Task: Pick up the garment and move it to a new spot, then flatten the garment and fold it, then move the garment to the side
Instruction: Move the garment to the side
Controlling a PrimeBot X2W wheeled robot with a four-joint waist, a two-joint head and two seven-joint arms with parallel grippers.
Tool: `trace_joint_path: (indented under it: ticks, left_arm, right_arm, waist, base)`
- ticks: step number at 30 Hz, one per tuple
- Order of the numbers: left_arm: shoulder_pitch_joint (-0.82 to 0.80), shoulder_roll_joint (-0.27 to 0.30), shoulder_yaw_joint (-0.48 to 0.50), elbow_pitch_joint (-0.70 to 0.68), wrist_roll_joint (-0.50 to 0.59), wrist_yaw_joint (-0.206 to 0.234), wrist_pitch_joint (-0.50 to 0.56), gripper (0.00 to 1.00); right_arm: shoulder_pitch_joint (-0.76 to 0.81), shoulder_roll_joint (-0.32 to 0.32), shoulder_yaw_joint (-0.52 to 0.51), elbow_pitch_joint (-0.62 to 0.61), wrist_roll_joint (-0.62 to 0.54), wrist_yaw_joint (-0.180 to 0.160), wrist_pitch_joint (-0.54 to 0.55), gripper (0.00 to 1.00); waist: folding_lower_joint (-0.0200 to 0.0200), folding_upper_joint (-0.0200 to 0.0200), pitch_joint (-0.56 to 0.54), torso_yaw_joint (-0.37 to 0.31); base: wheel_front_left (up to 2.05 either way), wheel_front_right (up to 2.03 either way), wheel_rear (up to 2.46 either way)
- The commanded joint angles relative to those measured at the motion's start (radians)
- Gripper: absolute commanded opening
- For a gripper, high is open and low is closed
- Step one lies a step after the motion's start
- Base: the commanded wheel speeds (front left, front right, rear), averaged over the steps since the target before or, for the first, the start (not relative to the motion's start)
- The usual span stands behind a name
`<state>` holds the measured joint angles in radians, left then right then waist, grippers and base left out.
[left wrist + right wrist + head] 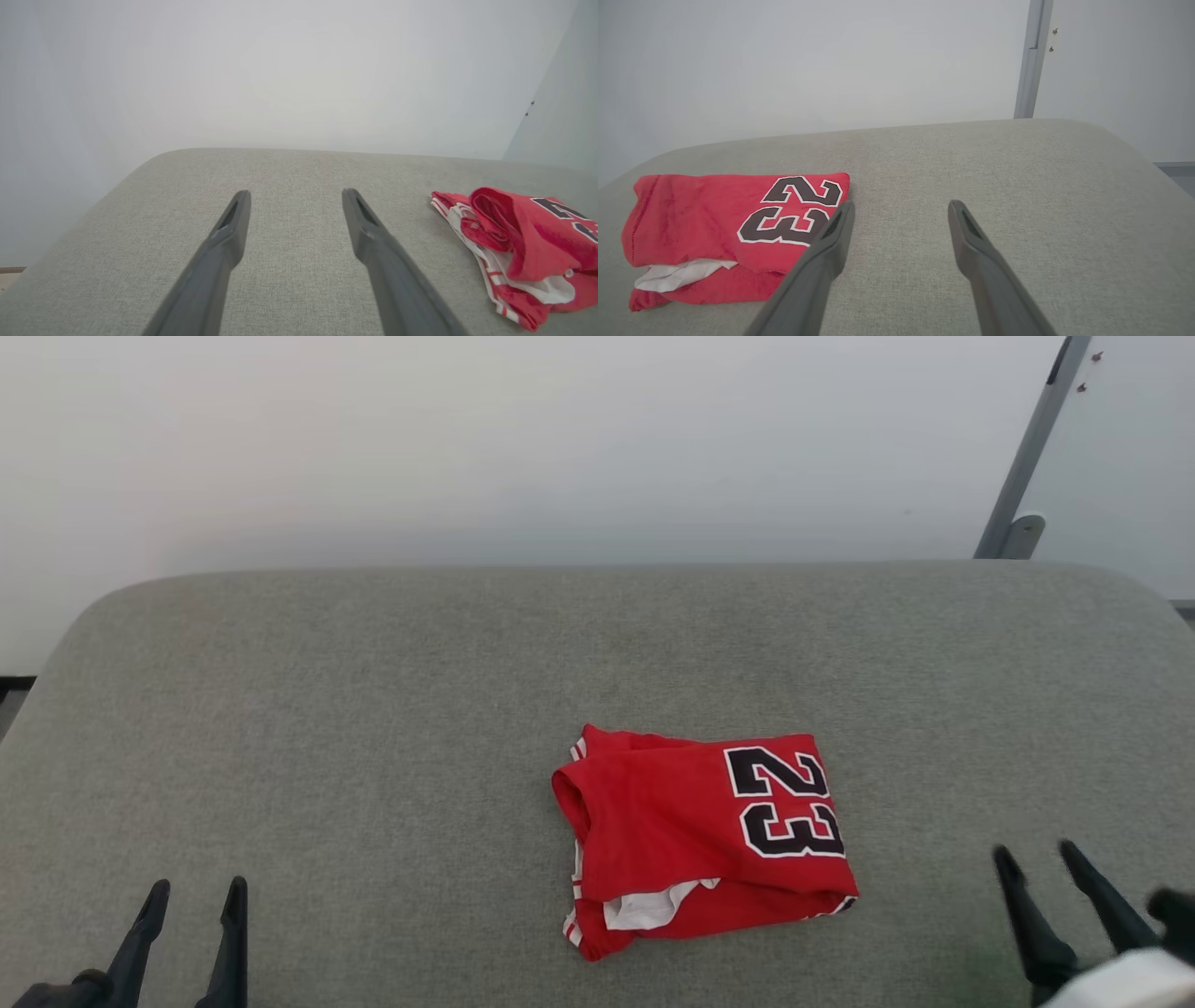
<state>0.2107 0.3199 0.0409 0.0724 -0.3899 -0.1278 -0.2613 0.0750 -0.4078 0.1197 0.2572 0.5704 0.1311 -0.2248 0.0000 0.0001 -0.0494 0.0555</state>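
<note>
Left fingers [230, 943] apart, right fingers [1027, 915] apart, both empty; folded red garment [672, 821] reads "23".

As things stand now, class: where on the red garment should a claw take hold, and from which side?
Probably the near right corner of the garment, below the 23, approached from the right by the open right claw. The folded layers stack there, and that claw is nearest.

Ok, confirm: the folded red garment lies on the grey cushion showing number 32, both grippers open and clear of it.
No: the head view shows 23 on the garment, not 32. The rest stands: folded on the grey cushion, left gripper and right gripper open, clear of it.
</note>
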Motion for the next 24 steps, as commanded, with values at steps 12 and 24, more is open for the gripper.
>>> trace_joint_path:
  ticks: [12, 24]
  left_arm:
    - [-0.062, -0.010, -0.066, 0.005, -0.024, -0.003, -0.005, 1.00]
    - [-0.144, -0.024, -0.133, 0.031, -0.037, -0.003, -0.005, 1.00]
  right_arm:
    - [-0.221, -0.084, 0.177, -0.011, 0.175, -0.001, 0.368, 1.00]
    - [-0.415, -0.163, 0.237, 0.046, 0.271, -0.001, 0.798, 1.00]
  waist:
    - [0.0000, -0.0001, 0.071, 0.077]
    - [0.0000, -0.0001, 0.181, 0.166]
  base:
    - [0.00, 0.00, 0.00]
    - [0.00, 0.00, 0.00]
